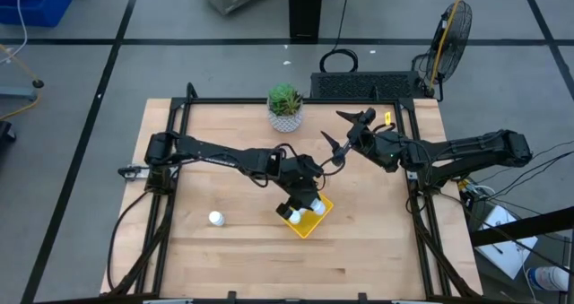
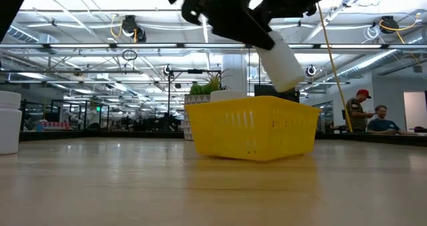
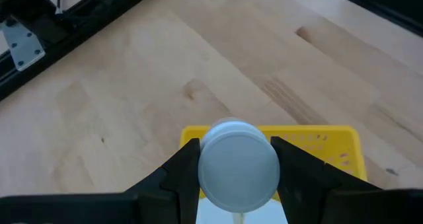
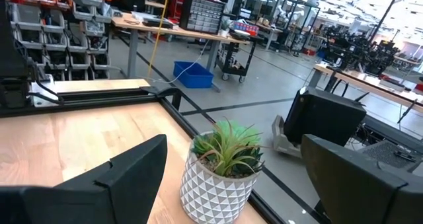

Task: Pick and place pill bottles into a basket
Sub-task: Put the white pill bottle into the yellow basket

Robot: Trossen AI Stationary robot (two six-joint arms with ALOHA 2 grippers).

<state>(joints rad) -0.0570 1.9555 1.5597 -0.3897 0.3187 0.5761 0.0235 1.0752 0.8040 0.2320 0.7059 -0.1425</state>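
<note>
The yellow basket [image 1: 311, 221] sits on the table's middle, and it also shows in the low view [image 2: 257, 127]. My left gripper [image 1: 302, 203] hovers over the basket, shut on a white pill bottle [image 2: 280, 63] that is above the basket's rim. White bottle shapes [image 1: 294, 216] show at the basket beside the gripper. Another white pill bottle [image 1: 216, 219] stands on the table left of the basket. My right gripper [image 1: 347, 130] is open and empty, raised near the plant pot [image 1: 285, 117]. My left gripper pinches the bottle's round sides [image 3: 206, 159] between its two fingers [image 3: 182, 174], one on each side. A round end of the bottle faces the wrist camera. The fingers slant down from above. The bottle hangs tilted below them, lifted clear above the basket.
A white patterned pot with a green plant [image 4: 221, 178] stands at the table's far edge, right in front of my right gripper. Black frame rails [image 1: 166, 196] run along the table's left and right sides. Bare wood lies near the front edge.
</note>
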